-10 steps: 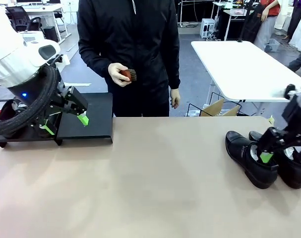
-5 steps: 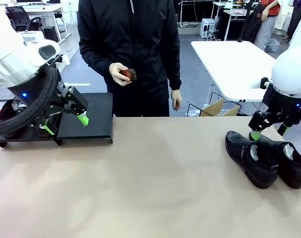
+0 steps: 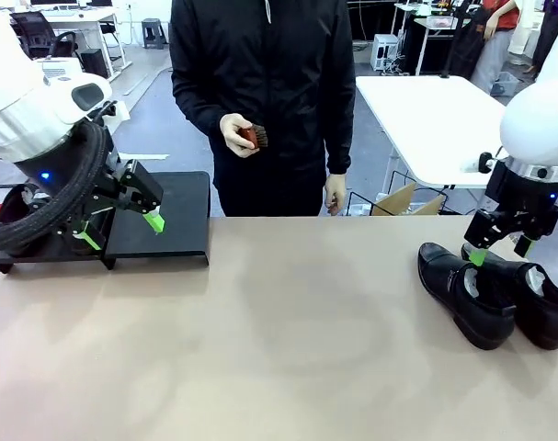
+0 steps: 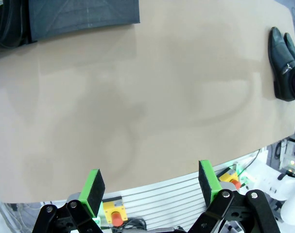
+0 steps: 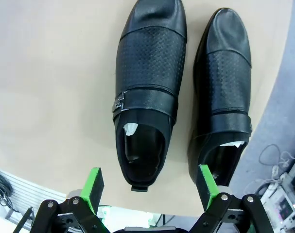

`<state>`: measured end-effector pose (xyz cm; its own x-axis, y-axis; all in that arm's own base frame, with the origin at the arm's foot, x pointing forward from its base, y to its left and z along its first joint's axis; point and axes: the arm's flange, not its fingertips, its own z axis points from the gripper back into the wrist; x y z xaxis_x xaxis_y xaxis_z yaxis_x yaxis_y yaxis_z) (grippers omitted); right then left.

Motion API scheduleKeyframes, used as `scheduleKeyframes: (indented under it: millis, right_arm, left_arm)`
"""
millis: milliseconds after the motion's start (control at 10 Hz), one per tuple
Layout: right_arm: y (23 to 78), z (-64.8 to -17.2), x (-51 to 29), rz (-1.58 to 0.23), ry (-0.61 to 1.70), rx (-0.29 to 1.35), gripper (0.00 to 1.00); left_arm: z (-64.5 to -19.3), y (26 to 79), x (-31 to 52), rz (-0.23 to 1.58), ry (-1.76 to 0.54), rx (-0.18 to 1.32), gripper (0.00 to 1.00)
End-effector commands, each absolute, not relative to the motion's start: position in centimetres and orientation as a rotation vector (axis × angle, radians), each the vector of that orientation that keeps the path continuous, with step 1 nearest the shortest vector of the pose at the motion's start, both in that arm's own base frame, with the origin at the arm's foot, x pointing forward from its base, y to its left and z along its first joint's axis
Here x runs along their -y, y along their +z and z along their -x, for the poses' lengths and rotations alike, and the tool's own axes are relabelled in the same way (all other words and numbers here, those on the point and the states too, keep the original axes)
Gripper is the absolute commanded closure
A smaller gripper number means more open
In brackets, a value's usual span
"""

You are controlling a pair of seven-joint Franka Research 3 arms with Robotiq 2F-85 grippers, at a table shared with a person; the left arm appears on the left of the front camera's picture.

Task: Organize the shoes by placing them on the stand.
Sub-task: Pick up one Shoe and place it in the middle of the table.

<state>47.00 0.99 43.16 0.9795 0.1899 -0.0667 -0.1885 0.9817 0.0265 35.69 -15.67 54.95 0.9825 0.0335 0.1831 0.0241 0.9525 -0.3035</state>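
Presently in hand: the reach for the first of the pair at the right; neither lifted yet, and black footwear already seen resting at the left part of the stand (image 3: pixel 182 207).
Right claw (image 3: pixel 499 250): released, green pads spread wide, gripping nothing; hovers just above the heel ends of the pair, clear of the leather in the front view.
Left claw (image 3: pixel 122 230): likewise released and empty; hangs over the left end of the tabletop (image 3: pixel 279 367), just in front of the stand.
Shoes off the stand: two, glossy black, lying side by side near the right end of the tabletop, close together but with a strip of tabletop showing between them; pale stuffing shows inside both.
Buckled shoe (image 5: pixel 147 92): lies more squarely under the right claw in its wrist view, heel opening between the two pads.
Second shoe (image 5: pixel 224 92): sits just beside it, heel nearly under one pad.
Stand position: far left of the tabletop, well apart from the pair, black panel bare where visible.
Person: stands at the far side, one hand (image 3: pixel 233 129) holding a small reddish-brown brush (image 3: pixel 255 136); takes no part in the grasp.
Next move calls for: centring on one shoe alone, probably the buckled one, so the neighbouring heel is not pinched along with it; then lowering and closing across the heel or the opening's rim.
Worth minding: polished leather likely slips in a shallow pinch, so calls for a deep, firm hold before the long carry leftward.
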Motion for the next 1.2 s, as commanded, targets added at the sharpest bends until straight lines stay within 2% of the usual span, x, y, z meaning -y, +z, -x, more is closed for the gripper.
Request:
scheduleKeyframes:
  millis: [0,100,200,600,1100]
  right_arm:
    - [42.8,-46.4,-0.2,-0.079,0.167,-0.052,0.19]
    - [42.3,-45.9,-0.2,-0.089,0.146,-0.034,0.38]
    - [42.0,-45.1,-0.6,-0.06,0.131,-0.024,0.43]
    - [39.1,-44.4,-0.2,-0.006,0.046,0.069,0.43]
    - [37.3,-45.7,0.3,-0.007,0.03,0.049,0.43]
  left_arm:
    - [-35.7,55.0,15.5,0.303,-0.007,0.189,0.0]
    - [-35.7,55.0,15.5,0.303,-0.007,0.189,0.0]
    - [-35.7,55.0,15.5,0.303,-0.007,0.189,0.0]
    - [-35.7,55.0,15.5,0.303,-0.007,0.189,0.0]
    - [-35.7,55.0,15.5,0.303,-0.007,0.189,0.0]
